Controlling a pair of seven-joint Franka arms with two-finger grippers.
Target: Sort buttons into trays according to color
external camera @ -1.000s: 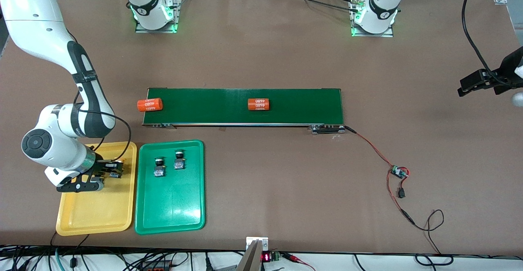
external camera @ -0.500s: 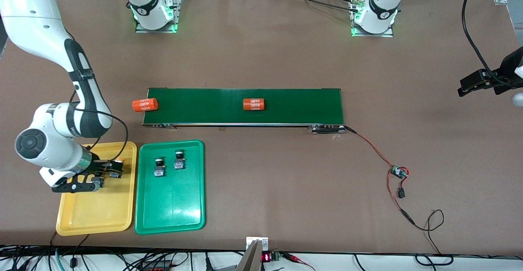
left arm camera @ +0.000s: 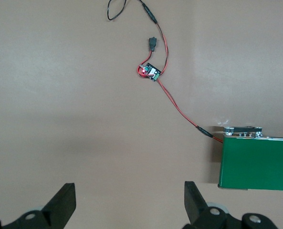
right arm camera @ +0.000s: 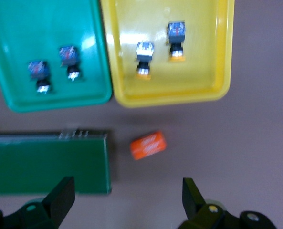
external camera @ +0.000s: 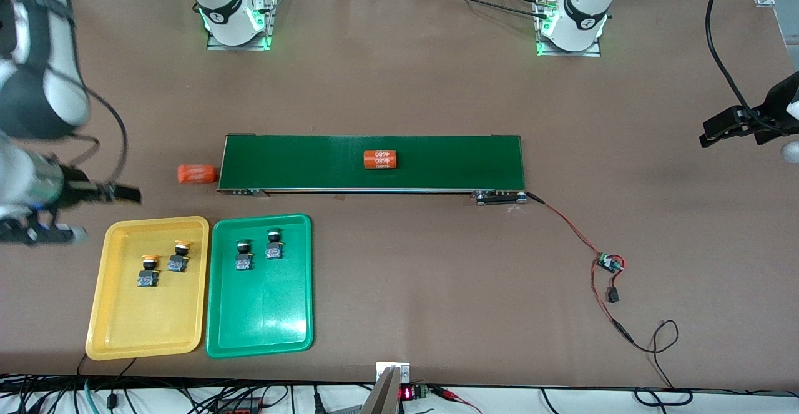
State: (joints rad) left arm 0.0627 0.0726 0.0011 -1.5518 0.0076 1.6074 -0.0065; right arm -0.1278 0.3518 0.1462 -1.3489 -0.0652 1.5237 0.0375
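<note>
Two yellow-capped buttons [external camera: 147,270] [external camera: 180,256] stand in the yellow tray [external camera: 143,333]. Two green-capped buttons [external camera: 243,256] [external camera: 273,245] stand in the green tray [external camera: 262,320] beside it. My right gripper [external camera: 100,215] is open and empty, up in the air over the bare table beside the yellow tray. The right wrist view shows its open gripper [right arm camera: 128,188], the yellow tray [right arm camera: 213,90], the green tray [right arm camera: 17,95] and all the buttons. My left gripper [external camera: 708,136] waits open and empty at the left arm's end of the table, also seen in its wrist view [left arm camera: 130,191].
A long dark-green conveyor belt [external camera: 437,164] carries one orange cylinder [external camera: 381,159]. A second orange cylinder [external camera: 197,173] lies on the table just off the belt's end toward the right arm. A small circuit board [external camera: 608,263] with red and black wires lies toward the left arm's end.
My right gripper let go of a yellow button in the yellow tray and rose away toward the table's edge. Both cylinders moved toward the right arm's end; one rolled off the belt.
</note>
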